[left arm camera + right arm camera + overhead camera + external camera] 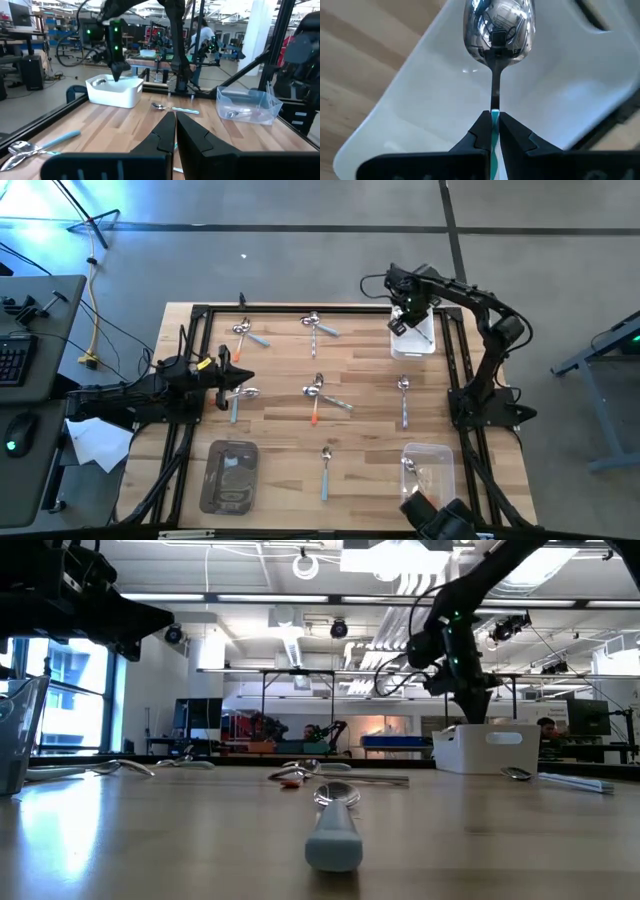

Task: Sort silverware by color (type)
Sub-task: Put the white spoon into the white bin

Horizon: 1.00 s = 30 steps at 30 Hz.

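right gripper point(492, 131) is clenched on a blue spoon point(497, 30), bowl hanging just below it over the white tub point(420, 100), poised for release; left gripper point(175, 131) rests clenched.

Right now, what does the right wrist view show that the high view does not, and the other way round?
Only the right wrist view shows the right hand shut on a light blue spoon, bowl hanging over the white tub. Only the high view shows the whole table: scattered spoons, a grey tub, a clear tub, and the left hand shut, holding nothing, at the left side. Both show the right hand above the white tub.
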Each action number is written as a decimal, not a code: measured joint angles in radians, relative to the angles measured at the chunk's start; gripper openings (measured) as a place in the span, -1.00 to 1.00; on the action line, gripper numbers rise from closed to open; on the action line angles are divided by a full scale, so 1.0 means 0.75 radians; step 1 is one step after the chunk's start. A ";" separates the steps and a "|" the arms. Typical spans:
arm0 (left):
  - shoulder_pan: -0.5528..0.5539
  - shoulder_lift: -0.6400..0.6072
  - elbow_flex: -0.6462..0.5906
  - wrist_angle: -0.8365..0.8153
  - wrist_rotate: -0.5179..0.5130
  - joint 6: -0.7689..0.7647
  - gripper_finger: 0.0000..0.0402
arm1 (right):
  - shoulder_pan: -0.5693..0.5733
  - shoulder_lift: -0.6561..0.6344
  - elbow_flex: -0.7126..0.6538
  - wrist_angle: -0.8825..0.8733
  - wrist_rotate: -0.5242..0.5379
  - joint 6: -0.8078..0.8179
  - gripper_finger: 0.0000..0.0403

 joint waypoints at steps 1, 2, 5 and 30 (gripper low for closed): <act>0.000 0.000 0.000 0.000 0.000 0.000 -0.98 | 0.000 0.000 -0.022 0.022 -0.008 -0.004 -0.95; 0.000 0.000 0.000 0.000 0.000 0.001 -0.98 | -0.002 0.000 -0.042 0.050 -0.013 -0.013 -0.95; -0.001 0.000 0.000 0.000 -0.002 0.001 -0.98 | -0.024 0.000 -0.083 0.152 -0.051 -0.019 -0.95; -0.001 0.000 -0.001 -0.022 -0.007 -0.021 -0.98 | -0.070 0.000 -0.145 0.243 -0.113 0.114 -0.94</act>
